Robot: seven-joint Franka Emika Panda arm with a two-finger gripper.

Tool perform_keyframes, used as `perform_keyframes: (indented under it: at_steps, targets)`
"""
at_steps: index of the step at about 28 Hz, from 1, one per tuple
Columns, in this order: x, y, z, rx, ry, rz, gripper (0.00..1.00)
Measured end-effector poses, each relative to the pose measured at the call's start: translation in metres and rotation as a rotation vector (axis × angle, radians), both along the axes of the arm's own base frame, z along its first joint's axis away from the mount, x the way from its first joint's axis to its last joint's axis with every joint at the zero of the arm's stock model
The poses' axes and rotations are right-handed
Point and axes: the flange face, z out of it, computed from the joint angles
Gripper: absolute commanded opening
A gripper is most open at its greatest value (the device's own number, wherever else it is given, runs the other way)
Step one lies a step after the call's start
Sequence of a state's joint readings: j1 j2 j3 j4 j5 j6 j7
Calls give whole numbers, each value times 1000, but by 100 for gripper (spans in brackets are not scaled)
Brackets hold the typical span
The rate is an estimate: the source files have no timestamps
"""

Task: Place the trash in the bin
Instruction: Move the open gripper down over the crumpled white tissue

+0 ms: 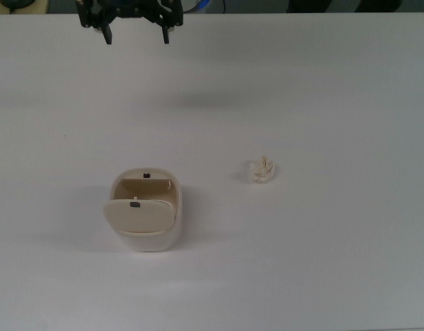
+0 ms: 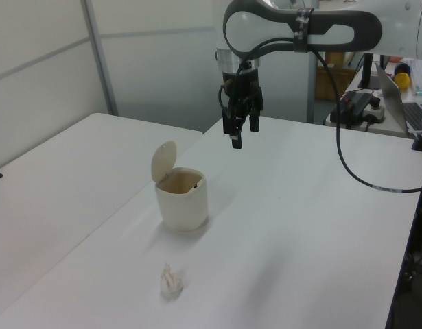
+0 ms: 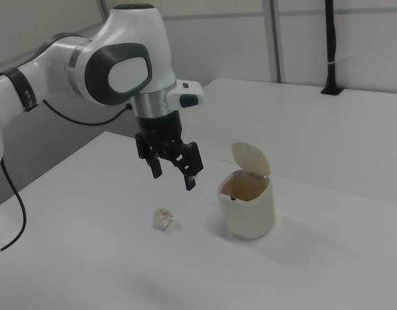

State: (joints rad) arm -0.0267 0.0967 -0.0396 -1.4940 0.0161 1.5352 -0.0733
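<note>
The two dark fingers (image 3: 192, 179) are standing spread apart with nothing between them, pointing down at the white table (image 1: 336, 89). The gripper (image 3: 174, 174) is hanging in the air, well above the tabletop, under a wrist that is turning straight down from the white arm (image 3: 121, 68), which is reaching in from the right view's left. The trash (image 3: 162, 218), a crumpled paper ball, is lying on the table off to the side of the gripper. The bin (image 3: 247, 205) is standing upright near it, toward the right view's right, its flap lid (image 3: 251, 158) tipped up and open.
</note>
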Motion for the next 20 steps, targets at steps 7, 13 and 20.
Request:
perform_keyframes:
  at_steps: [7, 13, 20]
  targets:
    - [4, 3, -6, 3, -12, 23, 100]
    - [19, 15, -44, 2, -38, 43, 100]
    - [31, 47, -87, -2, -14, 72, 100]
